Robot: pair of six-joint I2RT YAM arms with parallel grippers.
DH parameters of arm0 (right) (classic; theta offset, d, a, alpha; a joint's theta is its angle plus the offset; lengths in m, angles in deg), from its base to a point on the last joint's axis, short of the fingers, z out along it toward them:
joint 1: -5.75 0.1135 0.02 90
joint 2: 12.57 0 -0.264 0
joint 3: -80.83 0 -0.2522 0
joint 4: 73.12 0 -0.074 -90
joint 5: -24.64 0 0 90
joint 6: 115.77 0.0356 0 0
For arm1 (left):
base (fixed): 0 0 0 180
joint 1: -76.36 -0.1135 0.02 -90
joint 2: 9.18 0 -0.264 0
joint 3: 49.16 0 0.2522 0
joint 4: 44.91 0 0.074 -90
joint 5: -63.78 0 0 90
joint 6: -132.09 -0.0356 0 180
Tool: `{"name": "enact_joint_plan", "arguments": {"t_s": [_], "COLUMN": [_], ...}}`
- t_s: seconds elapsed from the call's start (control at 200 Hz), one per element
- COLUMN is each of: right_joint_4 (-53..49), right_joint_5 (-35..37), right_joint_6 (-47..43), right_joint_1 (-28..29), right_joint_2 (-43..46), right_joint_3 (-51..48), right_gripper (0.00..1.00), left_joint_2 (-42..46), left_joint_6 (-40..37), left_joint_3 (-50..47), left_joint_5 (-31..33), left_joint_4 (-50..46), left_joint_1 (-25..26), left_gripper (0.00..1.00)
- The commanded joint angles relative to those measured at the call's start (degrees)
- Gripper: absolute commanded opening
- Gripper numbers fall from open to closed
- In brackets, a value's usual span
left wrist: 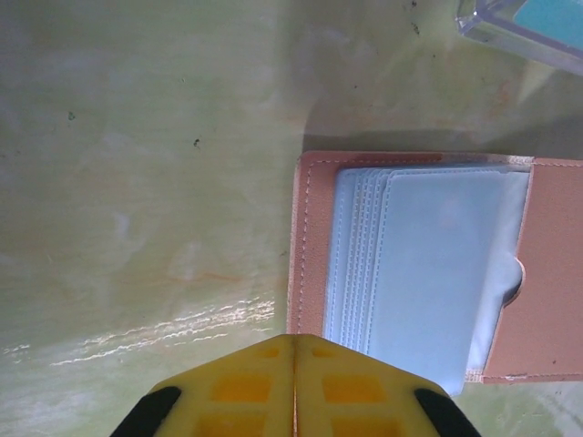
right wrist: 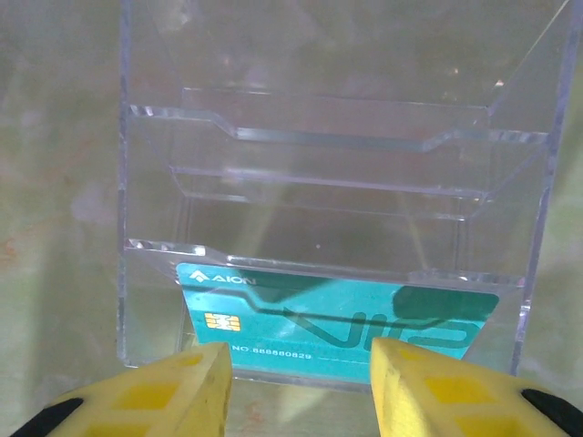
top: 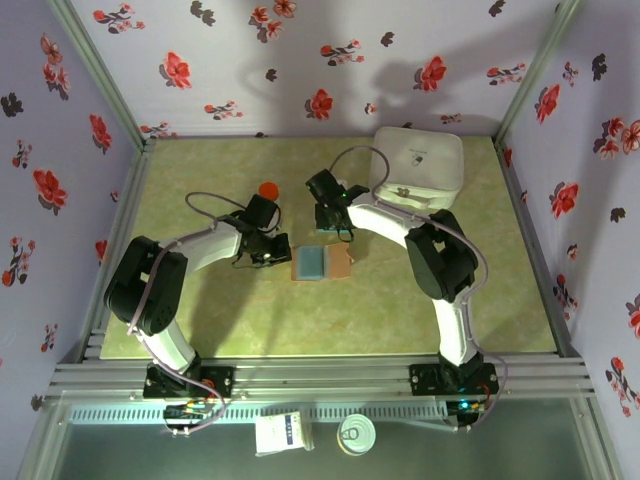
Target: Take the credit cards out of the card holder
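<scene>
The card holder [top: 322, 263] lies open and flat on the green table, its blue-grey sleeves [left wrist: 428, 264] facing up inside a tan-brown border. My left gripper [left wrist: 294, 339] is shut with nothing in it, its yellow tips at the holder's near left corner. One teal credit card [right wrist: 337, 323] with a gold chip stands in the lowest tier of a clear plastic tray [right wrist: 328, 137]. My right gripper [right wrist: 299, 369] is open just in front of that card. Its yellow fingers [right wrist: 205, 387] stand apart and hold nothing. In the top view the right gripper [top: 335, 230] is just behind the holder.
A large white rounded box [top: 420, 165] sits at the back right, close behind the right arm. A small red round thing [top: 267, 189] lies behind the left gripper [top: 270, 250]. Flowered walls close in the table on three sides.
</scene>
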Motion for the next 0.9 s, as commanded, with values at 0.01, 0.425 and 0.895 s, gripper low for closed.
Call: {"name": "enact_joint_plan", "arguments": {"t_s": [0.01, 0.425, 0.895], "right_joint_4": [-1.97, 8.28, 9.18], "right_joint_5": [-3.35, -29.85, -32.75], "right_joint_6": [1.64, 10.3, 8.81], "right_joint_1": [-0.03, 1.91, 2.52], "right_joint_2": [6.27, 15.01, 8.23], "right_joint_3": [-1.26, -17.91, -17.44], "right_gripper": [0.44, 0.37, 0.24], "left_joint_2": [-1.19, -4.26, -6.46], "left_joint_6": [0.63, 0.11, -1.11], "left_joint_3": [0.67, 1.22, 1.83], "left_joint_5": [-1.1, -2.02, -0.93], "left_joint_4": [0.74, 1.67, -0.48], "left_joint_1": [0.77, 1.51, 1.47], "left_gripper": [0.06, 0.04, 0.03]}}
